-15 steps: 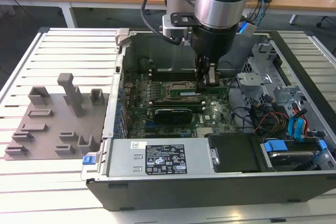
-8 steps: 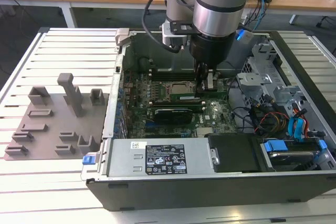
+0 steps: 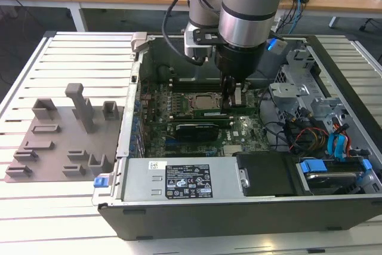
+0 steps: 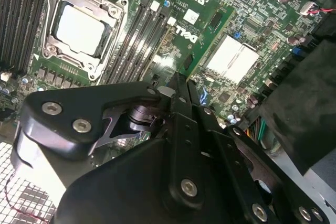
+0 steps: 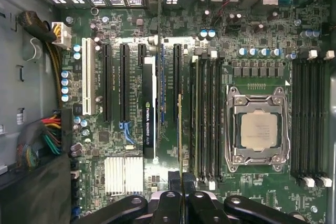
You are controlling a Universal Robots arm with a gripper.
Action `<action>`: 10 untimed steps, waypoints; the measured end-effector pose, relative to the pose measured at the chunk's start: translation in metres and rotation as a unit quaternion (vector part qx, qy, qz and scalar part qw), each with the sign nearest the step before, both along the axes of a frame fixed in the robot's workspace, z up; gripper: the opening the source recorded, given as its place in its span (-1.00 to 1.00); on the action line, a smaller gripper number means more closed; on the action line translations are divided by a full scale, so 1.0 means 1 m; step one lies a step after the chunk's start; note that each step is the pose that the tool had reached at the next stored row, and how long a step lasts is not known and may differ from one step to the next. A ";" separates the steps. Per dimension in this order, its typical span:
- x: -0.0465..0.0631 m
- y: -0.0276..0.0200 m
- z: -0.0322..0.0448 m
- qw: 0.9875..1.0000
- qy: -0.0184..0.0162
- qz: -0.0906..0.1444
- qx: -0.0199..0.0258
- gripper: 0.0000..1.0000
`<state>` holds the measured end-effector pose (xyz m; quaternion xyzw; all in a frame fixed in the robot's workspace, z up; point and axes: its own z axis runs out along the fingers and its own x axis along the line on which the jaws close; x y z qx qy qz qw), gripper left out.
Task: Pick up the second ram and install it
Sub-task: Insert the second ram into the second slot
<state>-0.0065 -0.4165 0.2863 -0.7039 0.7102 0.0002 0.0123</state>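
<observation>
One gripper (image 5: 181, 190) clamped on ram (image 5: 180, 135), held edge-on above motherboard (image 5: 131, 145), just beside slots (image 5: 207, 119) next to CPU (image 5: 258, 130). Exterior view: gripper (image 3: 230, 101) low inside case (image 3: 197, 177), near CPU (image 3: 203, 102).

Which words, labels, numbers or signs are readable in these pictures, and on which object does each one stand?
White label on the power supply, exterior view: print too small to read.
White logo on the motherboard, second wrist view: a brand mark, not quoted.
Lettering along the graphics card, first wrist view: brand print, not quoted.
The second ram, held edge-on in the gripper: no print visible.
</observation>
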 end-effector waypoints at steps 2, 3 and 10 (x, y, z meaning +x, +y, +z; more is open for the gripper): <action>0.000 0.0028 -0.0023 1.000 0.000 0.000 0.000 -0.75; 0.000 0.0044 -0.0030 1.000 0.000 0.000 0.000 -0.75; -0.008 0.0218 -0.0056 1.000 0.000 -0.002 0.000 -0.75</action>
